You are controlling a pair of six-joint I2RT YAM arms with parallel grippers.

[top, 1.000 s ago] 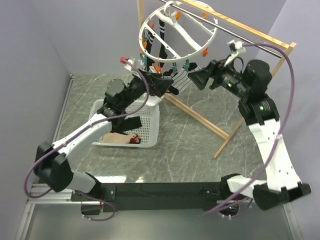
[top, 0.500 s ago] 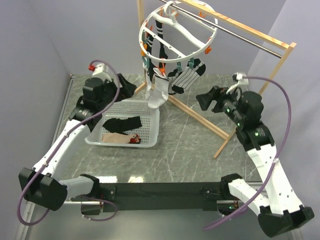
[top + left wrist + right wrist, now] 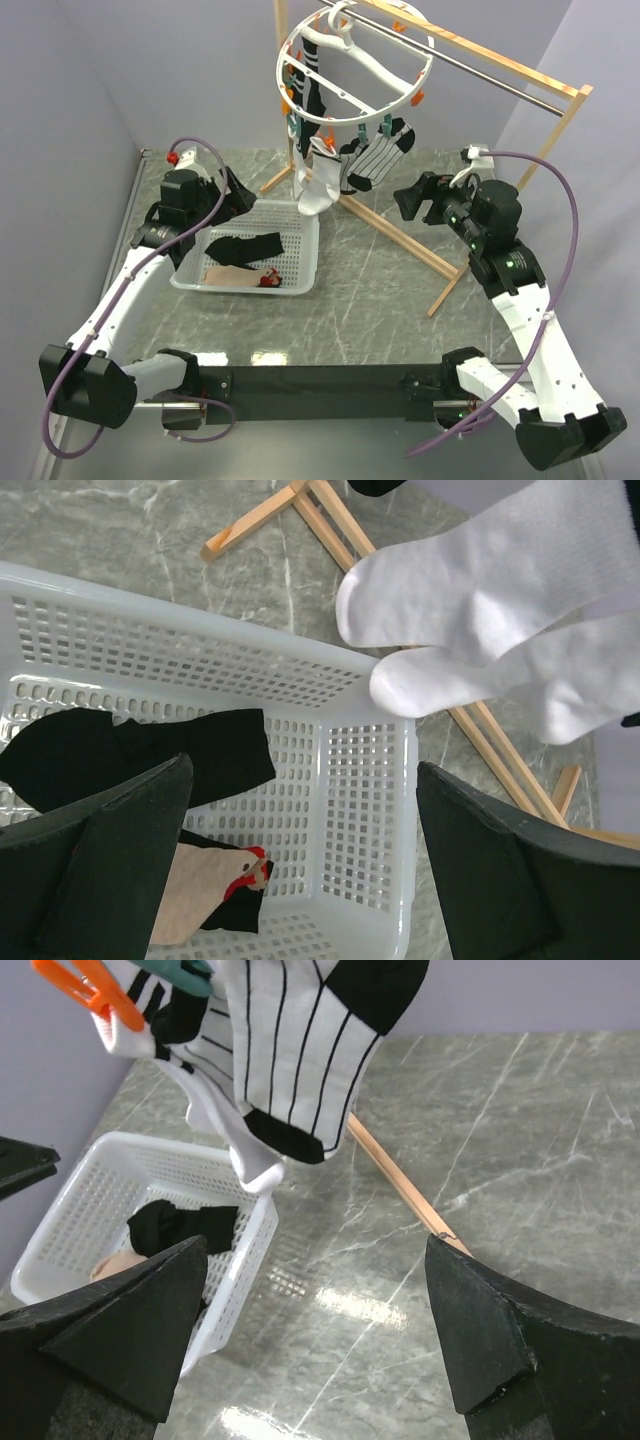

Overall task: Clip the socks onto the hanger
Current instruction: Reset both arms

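Two loose pieces lie in the white perforated plastic basket (image 3: 246,291). One is a plain black sock (image 3: 245,246) of soft fabric, spread flat across the basket's middle. The other is a pale beige sock (image 3: 205,905) with a red patch, at the basket's near side and partly on top of black fabric.

Above the basket's far right corner hangs the hanger (image 3: 372,72), a large round white plastic ring with curved spokes. Several socks are already clipped to it. A plain white sock (image 3: 315,190) dangles with its toe just over the basket's far rim, and a white striped sock (image 3: 290,1050) with a black toe hangs from a teal clip, next to an orange clip (image 3: 90,985). The ring hooks onto the metal rod (image 3: 480,70) of a wooden frame (image 3: 560,130), which stands behind and to the right of the basket on the grey marbled table (image 3: 380,300).

The left gripper (image 3: 310,870) hovers over the basket with its jaws spread wide and nothing between them. The right gripper (image 3: 320,1350) is well off to the basket's right, also spread wide and empty, and faces the striped sock.

The black sock looks light and limp, so it should fold and droop as soon as it is lifted. It is unlikely to slip or be damaged. I would pinch it at the cuff end, taking only one sock's fabric so the beige one stays behind. That leaves an edge free to feed into a clip.
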